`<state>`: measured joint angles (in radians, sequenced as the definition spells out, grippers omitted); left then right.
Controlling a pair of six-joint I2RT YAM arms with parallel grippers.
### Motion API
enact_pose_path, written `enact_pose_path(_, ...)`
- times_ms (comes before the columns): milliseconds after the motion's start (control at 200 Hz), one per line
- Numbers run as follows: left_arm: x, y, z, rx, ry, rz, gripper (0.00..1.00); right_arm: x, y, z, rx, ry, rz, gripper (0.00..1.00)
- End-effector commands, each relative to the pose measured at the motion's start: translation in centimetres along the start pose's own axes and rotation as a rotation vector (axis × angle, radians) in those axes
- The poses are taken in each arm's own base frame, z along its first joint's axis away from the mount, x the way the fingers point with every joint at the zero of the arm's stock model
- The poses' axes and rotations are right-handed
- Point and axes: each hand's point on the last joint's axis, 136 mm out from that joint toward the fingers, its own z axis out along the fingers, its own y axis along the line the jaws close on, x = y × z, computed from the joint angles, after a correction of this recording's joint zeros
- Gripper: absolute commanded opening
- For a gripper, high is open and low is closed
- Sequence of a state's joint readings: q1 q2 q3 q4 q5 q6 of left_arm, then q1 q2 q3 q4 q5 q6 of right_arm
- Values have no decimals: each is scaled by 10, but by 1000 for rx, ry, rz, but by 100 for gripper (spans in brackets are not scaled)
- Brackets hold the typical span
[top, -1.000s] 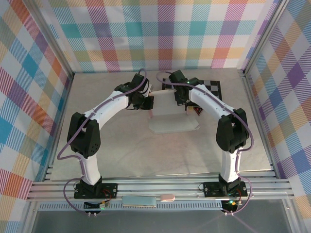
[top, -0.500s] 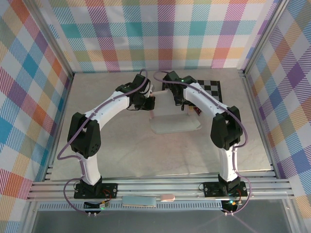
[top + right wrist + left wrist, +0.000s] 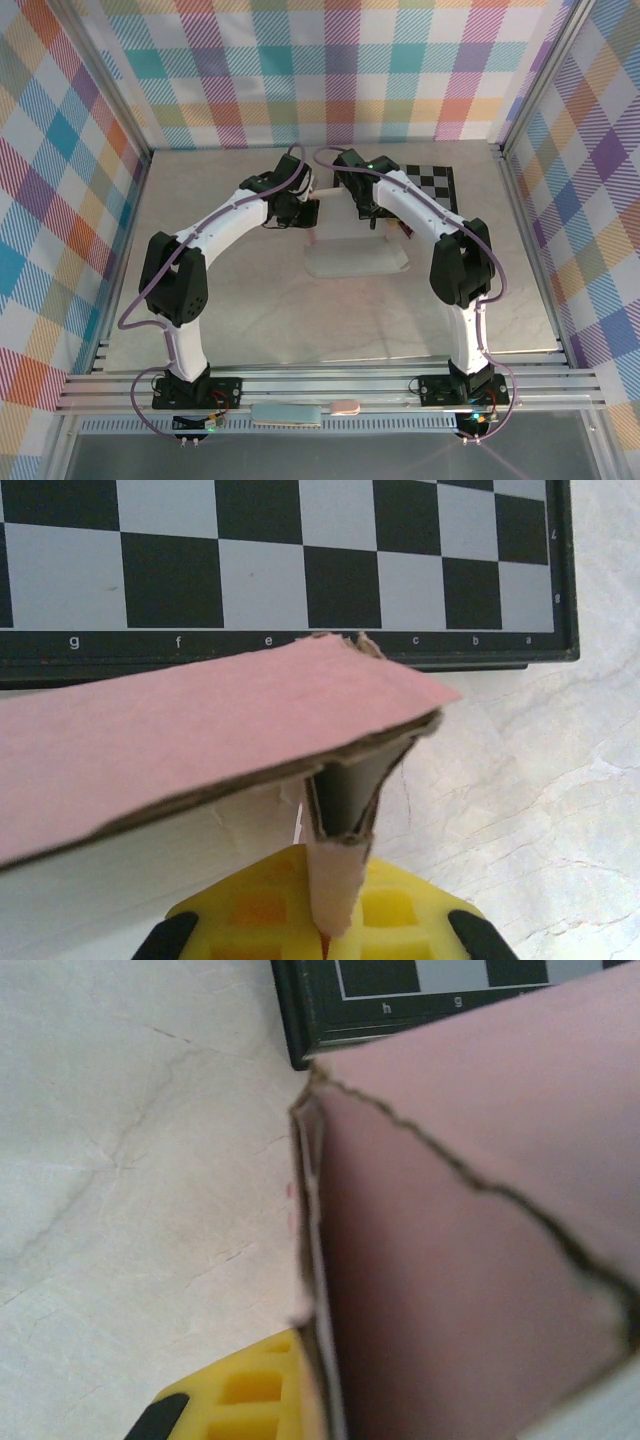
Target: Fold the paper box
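- Pink paper box (image 3: 355, 262) lies mid-table, just before the chequered board (image 3: 430, 182).
- My left gripper (image 3: 308, 207) and right gripper (image 3: 320, 920) each pinch a raised flap.
- Best I fold slowly, square to the crease; the edges look frayed.

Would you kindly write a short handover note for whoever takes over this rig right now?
Left gripper: shut on a raised flap at the left end of the paper box.
Right gripper: shut on a folded tab at its right end.
Paper box: base flat on the table, just in front of the chessboard.
Done: both end flaps lifted.
Left: probably folding and tucking the remaining walls, then letting go.
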<state>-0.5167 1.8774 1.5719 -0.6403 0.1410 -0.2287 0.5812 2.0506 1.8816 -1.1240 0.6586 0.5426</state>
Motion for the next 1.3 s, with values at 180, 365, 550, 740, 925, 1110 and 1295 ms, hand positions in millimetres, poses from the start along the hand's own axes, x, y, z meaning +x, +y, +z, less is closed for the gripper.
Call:
enact_pose_path(180,20,31,41,-97,-23,-77,0,50,2,9,75,66,85,0)
enact_pose_path(365,45,44,72,-108,9,-93,4,66,14,19,138,100,71,0)
enact_pose_path(550,51,53,77,-119,11,-91,10,70,19,28,150,117,30,0)
enact_pose_path(740,50,53,75,-96,-2,-73,18,68,23,30,138,120,13,0)
enact_pose_path(925,46,57,71,-107,-15,-65,13,65,25,29,133,114,8,0)
enact_pose_path(1110,42,60,70,-127,-10,-50,0,64,23,27,130,112,17,0)
enact_pose_path(1295,50,74,71,-216,1,-72,0,64,24,25,130,111,27,0)
